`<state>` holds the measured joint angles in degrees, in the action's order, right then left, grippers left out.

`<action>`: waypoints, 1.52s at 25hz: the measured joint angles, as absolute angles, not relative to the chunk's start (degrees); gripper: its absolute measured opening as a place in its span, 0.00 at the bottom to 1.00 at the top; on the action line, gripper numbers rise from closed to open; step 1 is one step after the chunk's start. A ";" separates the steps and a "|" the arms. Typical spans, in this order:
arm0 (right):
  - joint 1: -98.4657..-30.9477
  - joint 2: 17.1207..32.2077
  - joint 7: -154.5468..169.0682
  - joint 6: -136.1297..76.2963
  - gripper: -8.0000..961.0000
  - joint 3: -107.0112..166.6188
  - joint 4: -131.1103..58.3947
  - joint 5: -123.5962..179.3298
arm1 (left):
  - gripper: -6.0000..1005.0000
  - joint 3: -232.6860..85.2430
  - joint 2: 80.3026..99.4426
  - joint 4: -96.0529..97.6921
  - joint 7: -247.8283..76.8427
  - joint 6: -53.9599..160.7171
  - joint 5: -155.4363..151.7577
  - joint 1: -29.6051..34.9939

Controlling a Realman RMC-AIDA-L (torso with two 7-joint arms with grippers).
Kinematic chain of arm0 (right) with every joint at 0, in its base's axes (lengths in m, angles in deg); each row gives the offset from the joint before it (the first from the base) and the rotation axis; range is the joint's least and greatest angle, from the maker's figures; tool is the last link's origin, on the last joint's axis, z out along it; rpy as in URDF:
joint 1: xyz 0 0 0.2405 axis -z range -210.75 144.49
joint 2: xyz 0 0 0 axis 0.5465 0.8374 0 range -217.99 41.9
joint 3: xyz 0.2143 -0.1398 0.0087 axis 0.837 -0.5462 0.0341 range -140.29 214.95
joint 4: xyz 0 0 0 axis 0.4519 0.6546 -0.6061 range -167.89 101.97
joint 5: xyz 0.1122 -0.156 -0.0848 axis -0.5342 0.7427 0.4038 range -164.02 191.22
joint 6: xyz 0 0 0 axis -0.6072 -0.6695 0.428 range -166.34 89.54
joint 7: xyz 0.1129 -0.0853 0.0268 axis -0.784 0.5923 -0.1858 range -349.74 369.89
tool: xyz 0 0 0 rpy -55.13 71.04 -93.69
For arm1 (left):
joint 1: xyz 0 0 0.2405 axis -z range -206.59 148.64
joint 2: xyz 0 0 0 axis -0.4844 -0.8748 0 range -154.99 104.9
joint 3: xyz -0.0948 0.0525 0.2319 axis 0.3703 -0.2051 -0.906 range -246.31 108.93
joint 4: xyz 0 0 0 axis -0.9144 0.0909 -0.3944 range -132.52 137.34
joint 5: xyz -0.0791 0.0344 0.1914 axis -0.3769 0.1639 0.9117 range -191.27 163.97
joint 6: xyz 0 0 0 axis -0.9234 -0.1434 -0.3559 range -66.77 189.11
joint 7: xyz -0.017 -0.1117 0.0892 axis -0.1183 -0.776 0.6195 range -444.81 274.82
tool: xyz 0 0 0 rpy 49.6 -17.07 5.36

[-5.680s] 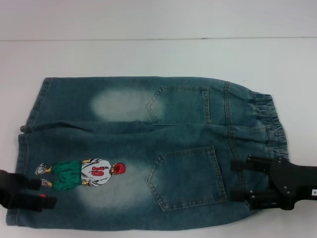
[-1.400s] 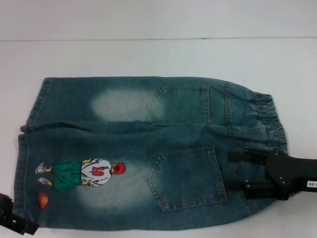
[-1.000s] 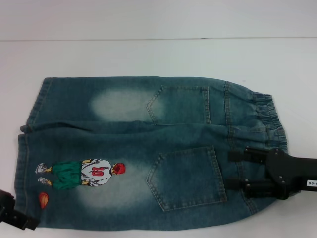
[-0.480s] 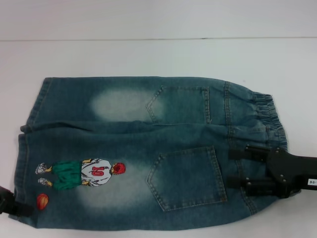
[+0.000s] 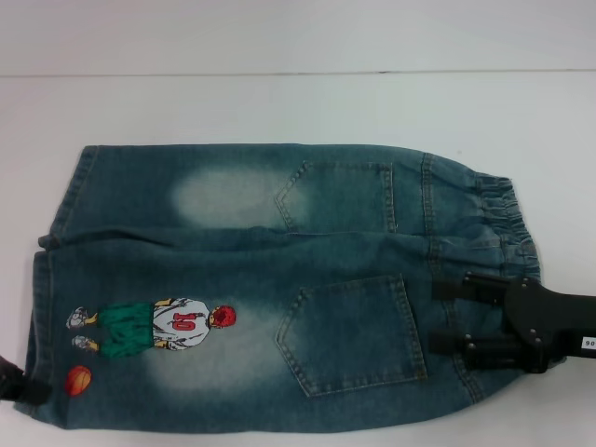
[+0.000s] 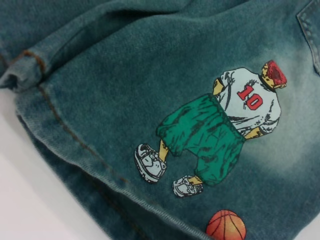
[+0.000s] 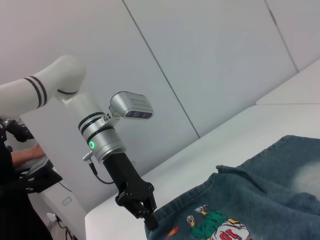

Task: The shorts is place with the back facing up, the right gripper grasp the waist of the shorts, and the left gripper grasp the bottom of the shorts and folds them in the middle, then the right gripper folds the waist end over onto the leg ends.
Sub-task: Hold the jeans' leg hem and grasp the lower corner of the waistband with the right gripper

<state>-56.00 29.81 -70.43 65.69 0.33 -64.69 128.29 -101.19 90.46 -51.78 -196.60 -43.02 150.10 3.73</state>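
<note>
The shorts [image 5: 279,289] lie flat on the white table [image 5: 279,102], back up. My right gripper [image 5: 452,315] rests spread apart over the waist. My left gripper [image 7: 146,216], mostly cut off, pinches the leg hem.

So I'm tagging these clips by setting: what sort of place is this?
Probably a robot lab or test cell, not a home. Denim shorts lie on a bare white table, plain white wall panels stand behind, and a person sits beside the left arm.
</note>
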 joint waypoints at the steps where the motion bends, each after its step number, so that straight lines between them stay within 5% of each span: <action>1: -55.99 29.81 -70.41 65.83 0.96 0.33 -64.69 128.29 | 0.13 -101.19 90.44 -51.77 -196.64 -43.24 150.10 3.72; 2: -55.99 29.81 -70.39 66.00 0.96 0.33 -64.69 128.29 | 0.05 -101.16 90.42 -51.77 -196.68 -43.35 150.10 3.72; 38: -42.36 27.57 -75.67 57.87 0.96 9.37 -64.68 128.82 | 0.05 -101.16 91.66 -52.37 -199.36 -43.10 149.85 5.75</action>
